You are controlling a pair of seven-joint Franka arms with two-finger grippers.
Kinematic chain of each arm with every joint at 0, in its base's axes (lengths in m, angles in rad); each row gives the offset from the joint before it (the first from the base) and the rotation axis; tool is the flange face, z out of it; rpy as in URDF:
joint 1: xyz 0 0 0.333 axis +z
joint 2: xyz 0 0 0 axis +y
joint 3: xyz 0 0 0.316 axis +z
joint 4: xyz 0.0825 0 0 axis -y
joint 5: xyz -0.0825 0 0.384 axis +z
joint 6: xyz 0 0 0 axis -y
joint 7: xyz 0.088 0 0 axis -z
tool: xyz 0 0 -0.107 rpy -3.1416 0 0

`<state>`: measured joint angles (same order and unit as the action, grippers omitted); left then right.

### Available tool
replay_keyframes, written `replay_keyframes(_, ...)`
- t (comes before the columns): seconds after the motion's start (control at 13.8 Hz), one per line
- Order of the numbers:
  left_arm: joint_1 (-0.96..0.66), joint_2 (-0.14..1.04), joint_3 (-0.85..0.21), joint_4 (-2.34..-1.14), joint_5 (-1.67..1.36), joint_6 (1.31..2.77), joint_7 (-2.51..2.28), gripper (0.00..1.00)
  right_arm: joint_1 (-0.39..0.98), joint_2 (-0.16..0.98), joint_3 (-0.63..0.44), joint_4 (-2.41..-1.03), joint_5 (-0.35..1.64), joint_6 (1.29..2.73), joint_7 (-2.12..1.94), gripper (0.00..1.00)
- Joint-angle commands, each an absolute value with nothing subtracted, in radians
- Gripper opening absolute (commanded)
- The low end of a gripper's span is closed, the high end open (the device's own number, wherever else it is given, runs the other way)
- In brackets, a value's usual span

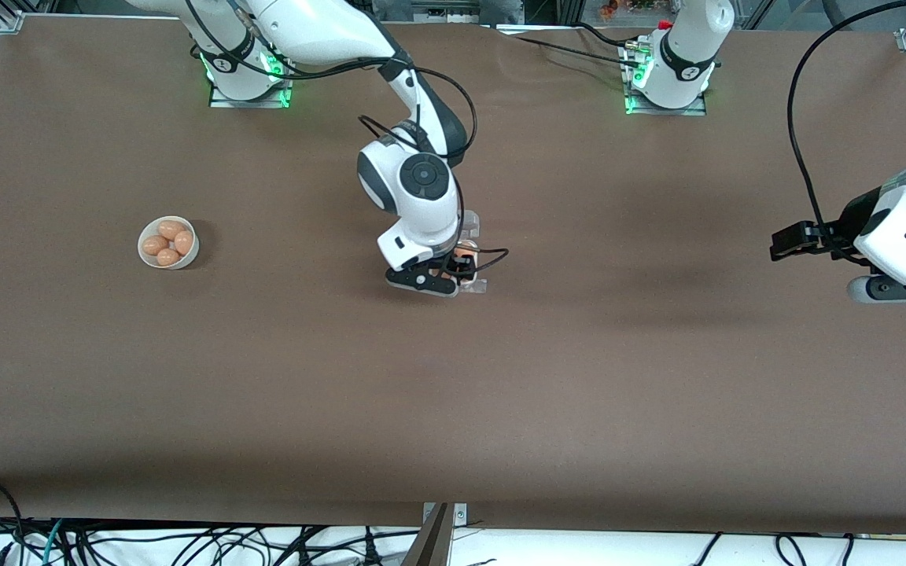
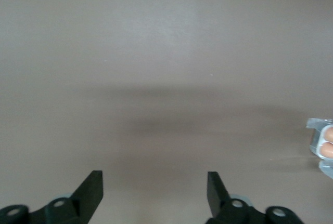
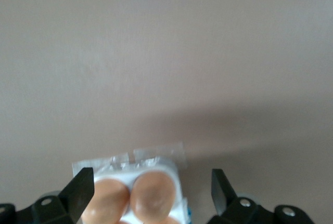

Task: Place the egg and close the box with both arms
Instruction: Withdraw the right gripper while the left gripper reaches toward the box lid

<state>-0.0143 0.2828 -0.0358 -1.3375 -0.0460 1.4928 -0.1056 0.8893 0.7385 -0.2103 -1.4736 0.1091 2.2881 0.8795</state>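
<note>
Front view: bowl (image 1: 168,242) holds four eggs, toward the right arm's end; right gripper (image 1: 453,275) low over the egg carton (image 1: 475,284) at mid-table.
Left wrist view: left gripper (image 2: 154,193) wide, holding nothing, over bare table (image 2: 166,68).
Right wrist view: right gripper spread wide, holding nothing; four eggs (image 3: 151,193) seated in carton cells.

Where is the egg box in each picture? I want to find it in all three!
Front view: the egg box sits mid-table, mostly hidden under the right end effector, whose fingers are open.
Left wrist view: the egg box peeks in at the picture's edge, with eggs inside.
Right wrist view: the egg box lies between the open fingers, eggs showing.
Shared landmark: the brown table under the box in every view.
</note>
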Motion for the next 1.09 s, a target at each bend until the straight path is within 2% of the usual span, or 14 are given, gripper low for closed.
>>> replay_keyframes(0.0,-0.041,0.290,-0.032,-1.330,-0.110,1.479,-0.112,0.52,0.830,0.687,-0.202,-1.470,0.159,2.229,0.795,1.00)
replay_keyframes(0.22,-0.119,0.317,-0.032,-1.331,-0.141,1.467,-0.248,0.26,0.764,0.643,-0.207,-1.470,0.169,2.130,0.654,1.00)
replay_keyframes(0.36,-0.193,0.347,-0.032,-1.330,-0.155,1.466,-0.357,0.13,0.732,0.626,-0.215,-1.470,0.170,2.074,0.586,1.00)
replay_keyframes(0.65,-0.255,0.393,-0.032,-1.330,-0.257,1.468,-0.422,0.01,0.625,0.585,-0.213,-1.470,0.178,1.974,0.399,1.00)
replay_keyframes(0.8,-0.288,0.426,-0.032,-1.328,-0.305,1.470,-0.460,0.00,0.580,0.568,-0.212,-1.471,0.178,1.938,0.341,1.00)
replay_keyframes(0.87,-0.307,0.446,-0.031,-1.328,-0.323,1.470,-0.477,0.00,0.543,0.531,-0.204,-1.485,0.178,1.933,0.328,1.00)
replay_keyframes(1.01,-0.343,0.478,-0.032,-1.328,-0.356,1.470,-0.521,0.00,0.410,0.412,-0.108,-1.555,0.161,1.922,0.307,1.00)
